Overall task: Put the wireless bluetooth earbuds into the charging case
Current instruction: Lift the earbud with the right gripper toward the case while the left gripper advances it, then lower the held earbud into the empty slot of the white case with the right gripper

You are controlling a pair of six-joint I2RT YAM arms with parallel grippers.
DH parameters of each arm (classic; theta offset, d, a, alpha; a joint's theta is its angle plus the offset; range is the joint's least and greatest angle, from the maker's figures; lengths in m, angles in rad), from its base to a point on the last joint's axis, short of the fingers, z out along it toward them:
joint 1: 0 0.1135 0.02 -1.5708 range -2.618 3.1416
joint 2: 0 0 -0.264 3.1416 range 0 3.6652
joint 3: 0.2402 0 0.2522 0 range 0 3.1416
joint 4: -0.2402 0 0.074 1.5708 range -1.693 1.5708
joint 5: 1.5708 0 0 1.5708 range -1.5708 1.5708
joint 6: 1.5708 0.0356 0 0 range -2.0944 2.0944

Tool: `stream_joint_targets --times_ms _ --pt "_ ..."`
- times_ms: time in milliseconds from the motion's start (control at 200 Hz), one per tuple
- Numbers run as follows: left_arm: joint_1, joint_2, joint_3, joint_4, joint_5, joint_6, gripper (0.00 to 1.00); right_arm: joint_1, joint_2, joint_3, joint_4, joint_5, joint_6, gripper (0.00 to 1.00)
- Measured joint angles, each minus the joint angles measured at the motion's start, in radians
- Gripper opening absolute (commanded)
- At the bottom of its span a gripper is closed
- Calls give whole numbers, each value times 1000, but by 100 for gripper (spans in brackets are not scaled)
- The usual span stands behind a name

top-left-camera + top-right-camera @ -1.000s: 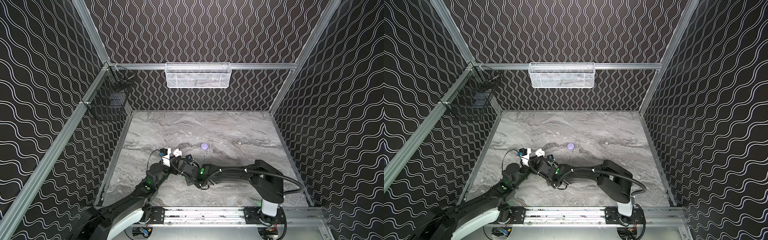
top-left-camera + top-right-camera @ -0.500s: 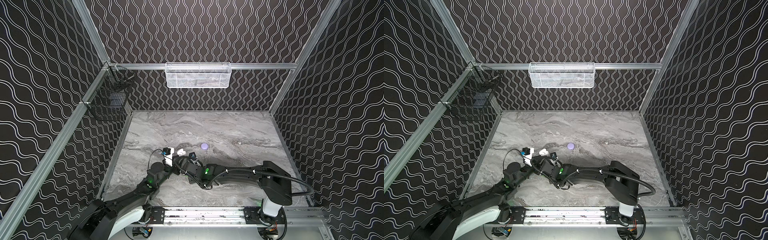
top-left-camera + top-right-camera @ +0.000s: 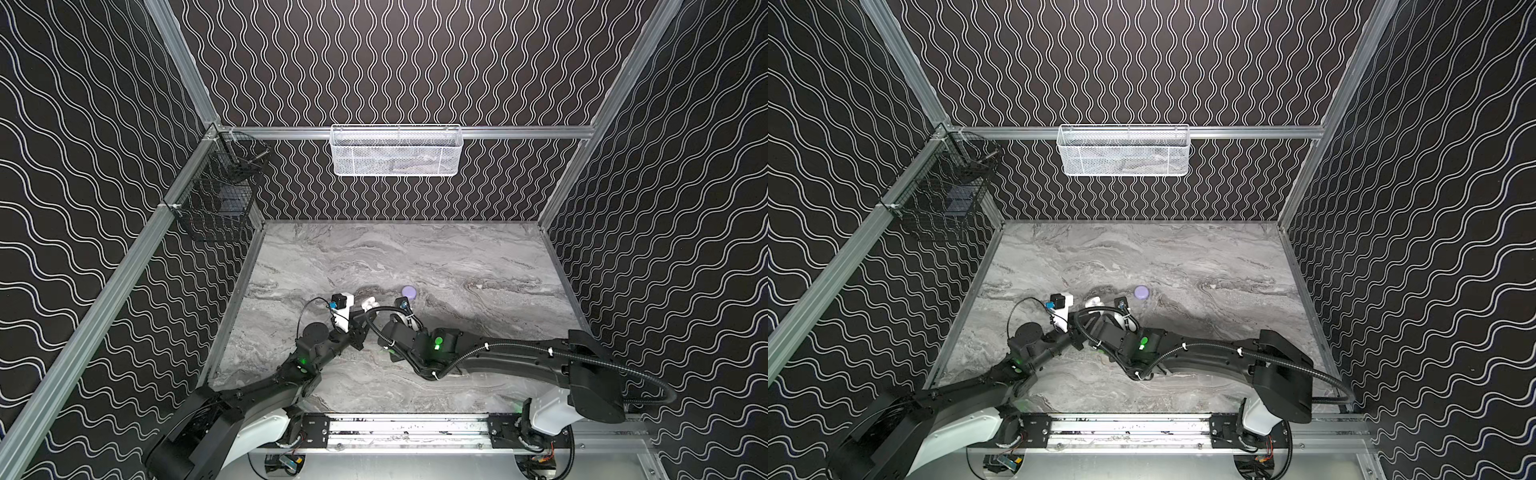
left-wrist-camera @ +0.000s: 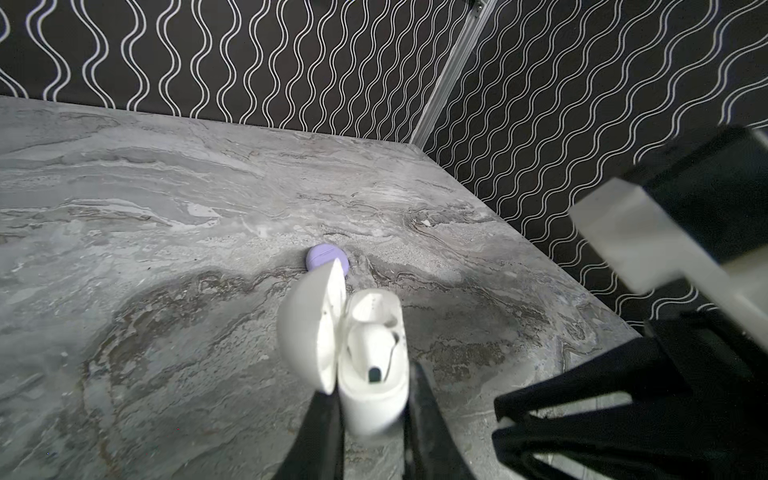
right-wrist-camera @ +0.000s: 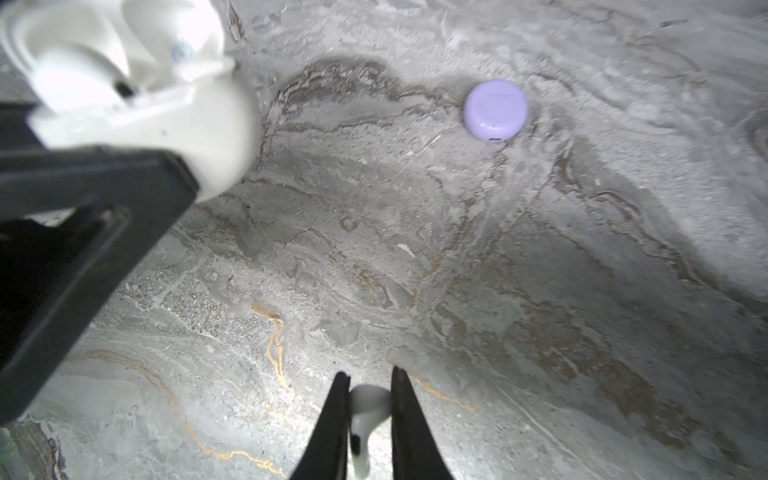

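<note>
The white earbud (image 5: 368, 419) is pinched between the fingers of my right gripper (image 5: 369, 380), head out toward the tips and stem running back toward my wrist. As far as I can tell it is off the table (image 5: 540, 291).

Its home, the white case (image 4: 370, 399), is clamped by its base in my left gripper (image 4: 371, 388). The lid (image 4: 307, 332) is swung open. A seated earbud (image 4: 372, 345) already fills one pocket, and the pocket beside it looks free. My two hands hang near each other, not touching.

The lavender case (image 5: 496, 110) lies shut on the table further off, and neither hand touches it.

I judge this to be the carry step — the second white bud on its way to the open case. Next I must turn the stem down over the free pocket and line it up. Then I lower it gently while my left hand holds the case steady, and only after that do I loosen my pinch — a bud this small could easily tip or slip.
</note>
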Motion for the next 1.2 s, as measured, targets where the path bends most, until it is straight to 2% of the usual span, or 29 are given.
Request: stream_joint_targets --times_ms 601,861,1196 --pt "-1 207 54 186 204 -43 0 0 -235 -46 10 168 -49 11" --pt "-2 360 81 341 316 -117 0 -8 -248 -32 26 197 -81 10" --pt "-11 397 101 419 388 -159 0 -47 -220 -3 60 189 -132 10"
